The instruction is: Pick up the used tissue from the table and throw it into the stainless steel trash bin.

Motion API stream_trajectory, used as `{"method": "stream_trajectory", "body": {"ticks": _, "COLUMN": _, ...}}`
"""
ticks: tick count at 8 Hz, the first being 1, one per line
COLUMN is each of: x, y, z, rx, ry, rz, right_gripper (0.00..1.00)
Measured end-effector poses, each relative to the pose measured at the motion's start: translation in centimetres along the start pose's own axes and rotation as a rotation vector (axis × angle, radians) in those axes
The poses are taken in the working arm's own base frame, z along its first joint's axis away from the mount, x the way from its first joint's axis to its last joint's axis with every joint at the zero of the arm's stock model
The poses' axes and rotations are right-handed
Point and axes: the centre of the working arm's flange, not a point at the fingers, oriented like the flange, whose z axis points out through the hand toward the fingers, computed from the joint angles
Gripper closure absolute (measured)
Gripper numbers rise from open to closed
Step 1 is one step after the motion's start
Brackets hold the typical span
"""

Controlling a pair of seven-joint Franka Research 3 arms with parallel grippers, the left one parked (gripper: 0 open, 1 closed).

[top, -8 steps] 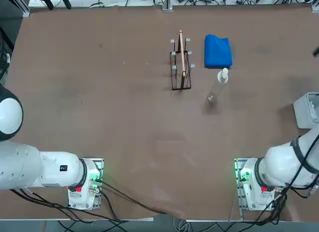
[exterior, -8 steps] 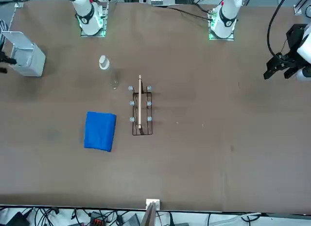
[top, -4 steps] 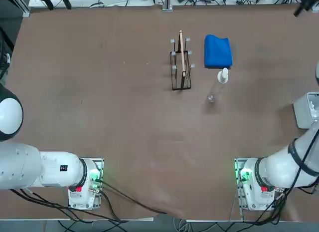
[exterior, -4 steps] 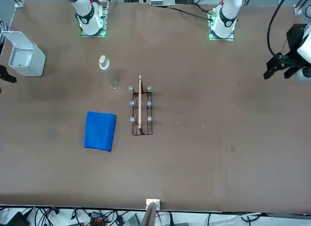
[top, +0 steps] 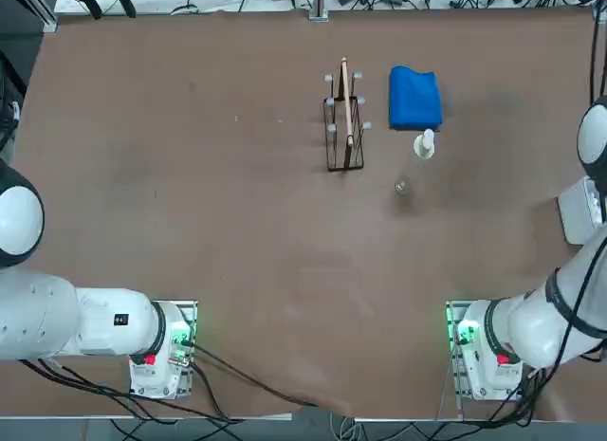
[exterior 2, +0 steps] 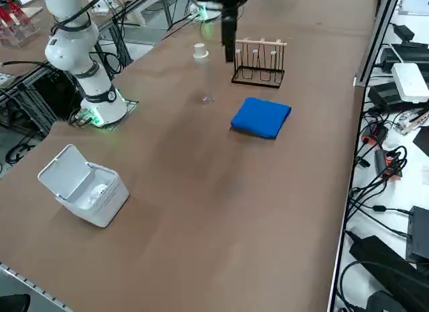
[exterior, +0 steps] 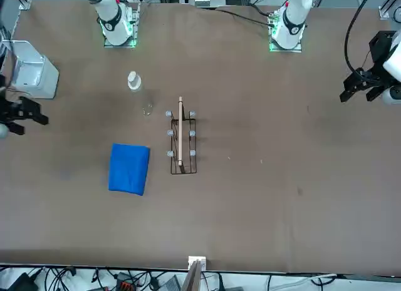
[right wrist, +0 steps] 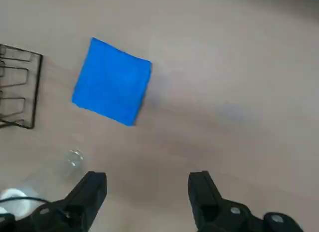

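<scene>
Inside the bin (exterior 2: pixel 94 191), white tissue (exterior 2: pixel 98 190), side view only; right end effector (right wrist: pixel 147 197) open

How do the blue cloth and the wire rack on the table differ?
The blue cloth is soft-looking fabric folded flat, while the wire rack is an open dark frame standing up from the table. The cloth is one plain blue, whereas the rack mixes dark wire with a pale rod along its top. Both rest on the brown tabletop, near each other.
</scene>
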Motion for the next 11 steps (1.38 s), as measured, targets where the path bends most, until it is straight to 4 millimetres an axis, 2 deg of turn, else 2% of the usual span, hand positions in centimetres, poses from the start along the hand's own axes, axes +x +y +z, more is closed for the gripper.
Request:
{"method": "stream_trajectory", "body": {"ticks": 2, "x": 0.3, "y": -2.7, "z": -1.2, "rx": -0.012, "ry": 0.017, "rz": 0.044, "right_gripper": 0.00}}
{"method": "stream_trajectory", "body": {"ticks": 6, "x": -2.1, "y": -5.2, "z": -4.6, "rx": -0.057, "ry": 0.032, "rz": 0.115, "right_gripper": 0.00}}
{"method": "stream_trajectory", "body": {"ticks": 9, "x": -3.4, "y": -7.8, "z": -5.1, "rx": -0.065, "ry": 0.042, "rz": 0.169, "right_gripper": 0.00}}
{"method": "stream_trajectory", "body": {"ticks": 11, "x": -4.5, "y": -9.3, "z": -4.5, "rx": -0.098, "ry": 0.047, "rz": 0.172, "right_gripper": 0.00}}
